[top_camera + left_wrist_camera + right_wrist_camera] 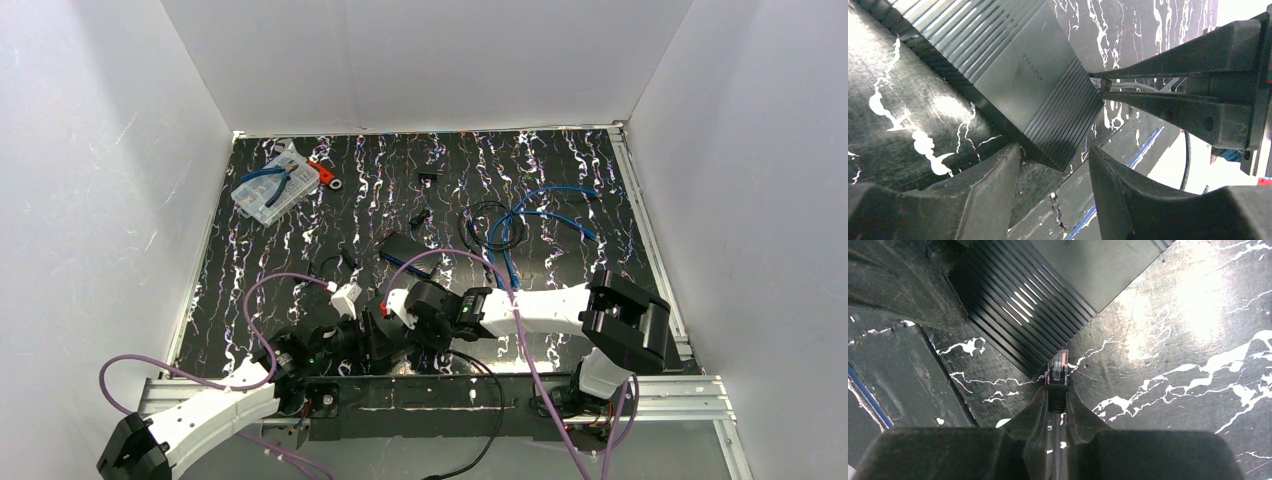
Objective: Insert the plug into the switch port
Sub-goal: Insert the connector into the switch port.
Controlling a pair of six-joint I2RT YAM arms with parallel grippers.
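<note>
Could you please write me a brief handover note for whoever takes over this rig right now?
Right gripper: fingers shut on the clear plug, which sticks out ahead of the fingertips.
Left gripper: open, with a finger on either side of one corner of the switch, apparently not clamping it.
Things: the switch lies flat on the table. The plug's tip is at the switch's ribbed edge, near the next corner.
Done: the plug is grasped and brought up to the switch.
Left: no port shows in any view, so insertion cannot be confirmed. Find the port, align the plug and push it in.
</note>
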